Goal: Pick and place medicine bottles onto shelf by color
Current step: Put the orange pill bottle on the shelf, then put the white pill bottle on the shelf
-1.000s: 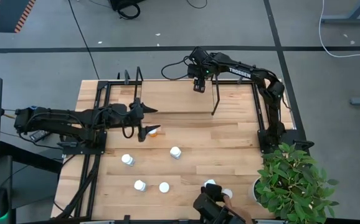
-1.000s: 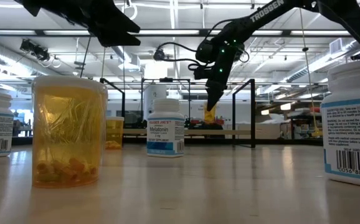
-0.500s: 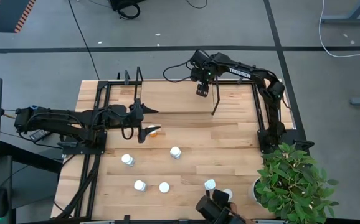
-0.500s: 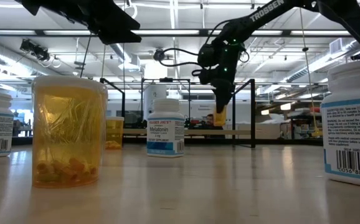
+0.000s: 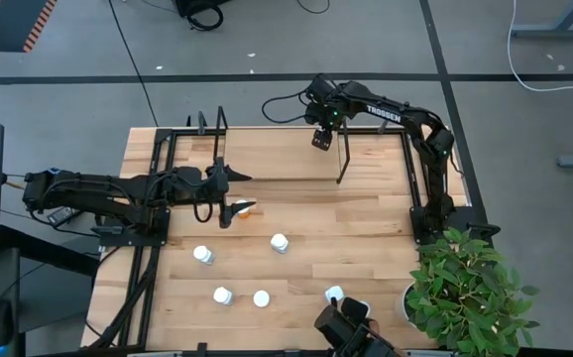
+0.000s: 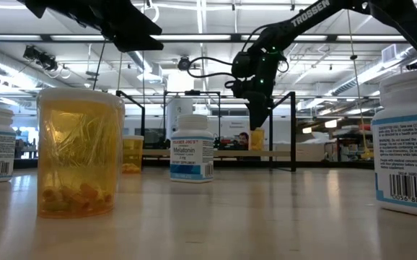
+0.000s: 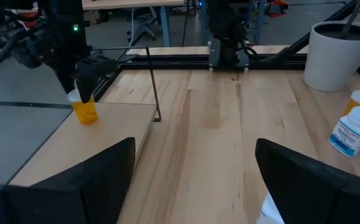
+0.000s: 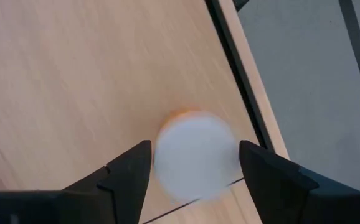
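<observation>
Right gripper (image 5: 319, 140) over the shelf (image 5: 267, 159), near its right end frame. Seen from the right wrist, fingers (image 8: 127, 174) spread either side of an orange bottle's white cap (image 8: 195, 155), apart from it, so released. Same orange bottle (image 7: 85, 112) upright on the shelf board in the left wrist view, directly under that gripper.

Left gripper (image 5: 229, 210) wide open and empty, high over the worktop (image 5: 366, 238), from above beside an orange bottle (image 5: 245, 210). Five white-capped bottles (image 5: 280, 243) waiting nearer the front edge (one more cap partly hidden there).

Judged step: release and retreat. Best done by lifting straight up, fingers kept wide, clear of the cap and the wire frame, so no nudge tips the bottle.
</observation>
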Action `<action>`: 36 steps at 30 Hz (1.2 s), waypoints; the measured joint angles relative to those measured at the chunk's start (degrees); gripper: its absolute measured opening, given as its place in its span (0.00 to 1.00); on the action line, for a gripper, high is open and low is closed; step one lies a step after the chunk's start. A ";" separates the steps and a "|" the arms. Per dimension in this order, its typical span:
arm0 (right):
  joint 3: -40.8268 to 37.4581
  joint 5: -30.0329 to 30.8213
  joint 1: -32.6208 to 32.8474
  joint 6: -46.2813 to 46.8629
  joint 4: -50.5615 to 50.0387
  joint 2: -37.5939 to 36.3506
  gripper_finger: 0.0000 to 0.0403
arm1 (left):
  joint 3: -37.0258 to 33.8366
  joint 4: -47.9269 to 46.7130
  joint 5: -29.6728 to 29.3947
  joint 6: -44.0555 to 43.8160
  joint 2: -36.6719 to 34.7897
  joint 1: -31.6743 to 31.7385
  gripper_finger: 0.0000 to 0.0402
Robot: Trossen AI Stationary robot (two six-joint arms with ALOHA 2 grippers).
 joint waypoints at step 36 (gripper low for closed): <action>13.87 0.73 8.87 2.58 -7.39 0.10 0.63 | -0.04 -0.61 -0.02 0.04 0.00 0.00 0.84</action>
